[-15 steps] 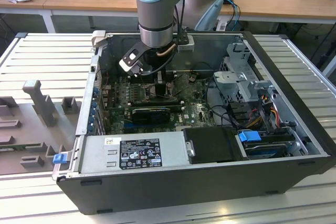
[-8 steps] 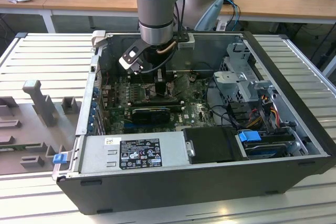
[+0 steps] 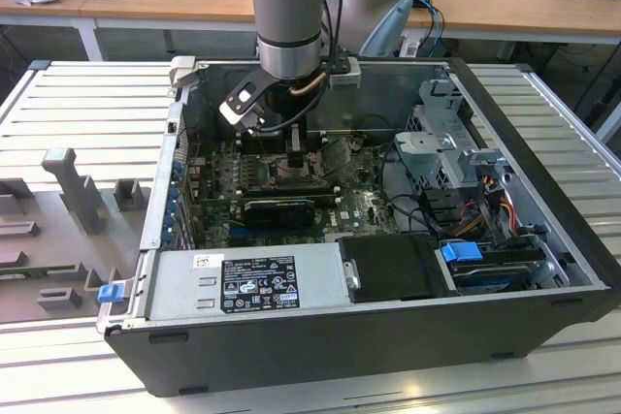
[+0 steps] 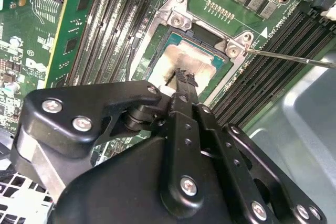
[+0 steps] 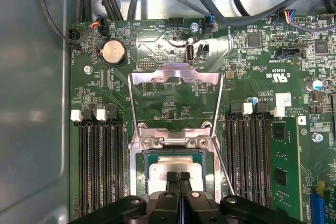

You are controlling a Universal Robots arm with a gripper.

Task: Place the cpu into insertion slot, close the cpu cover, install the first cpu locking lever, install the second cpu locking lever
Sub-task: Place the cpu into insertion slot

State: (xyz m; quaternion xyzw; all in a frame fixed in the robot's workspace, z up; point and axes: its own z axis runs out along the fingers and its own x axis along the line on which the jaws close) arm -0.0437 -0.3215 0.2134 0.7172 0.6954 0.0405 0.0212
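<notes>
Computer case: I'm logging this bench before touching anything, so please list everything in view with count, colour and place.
computer case: one, black, open, on the slatted table
motherboard: one, green, inside the case
cpu: one, pale silver, in the socket
cpu cover: one, silver frame, swung open beside the socket
locking levers: two seen, silver rods, either side of the socket
memory slots: several, black, either side of the socket
power supply: one, grey, along the case's near wall
graphics card: one, black, on the motherboard
robot arm: one, grey and blue, reaching into the case
gripper: one, black, shut, tips at the cpu
</notes>
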